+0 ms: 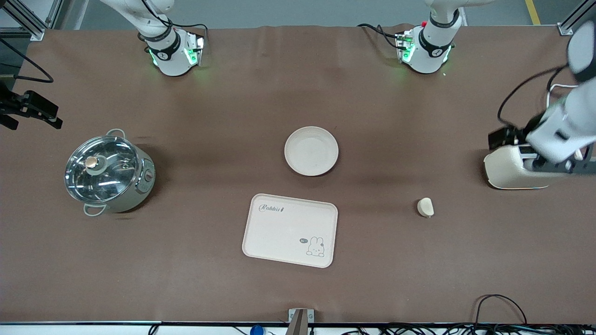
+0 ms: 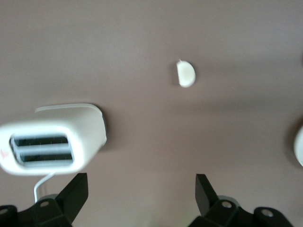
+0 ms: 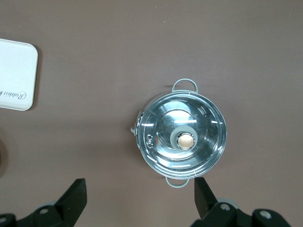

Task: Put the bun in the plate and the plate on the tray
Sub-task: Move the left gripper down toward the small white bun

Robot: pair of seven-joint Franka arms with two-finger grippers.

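The bun (image 1: 425, 207) (image 2: 185, 74) lies bare on the brown table toward the left arm's end, nearer to the front camera than the toaster. At the table's middle sits the round plate (image 1: 311, 151), with nothing in it. The tray (image 1: 290, 230) (image 3: 16, 75), marked with the Rabbit script, lies nearer to the camera than the plate and also holds nothing. My left gripper (image 1: 563, 165) (image 2: 142, 182) hangs open over the toaster, apart from the bun. My right gripper (image 1: 35, 112) (image 3: 140, 187) hangs open, high beside the pot, holding nothing.
A steel pot with a glass lid (image 1: 109, 170) (image 3: 181, 138) stands toward the right arm's end. A cream toaster (image 1: 512, 173) (image 2: 52, 144) stands toward the left arm's end, beneath the left arm. Cables lie along the table's front edge.
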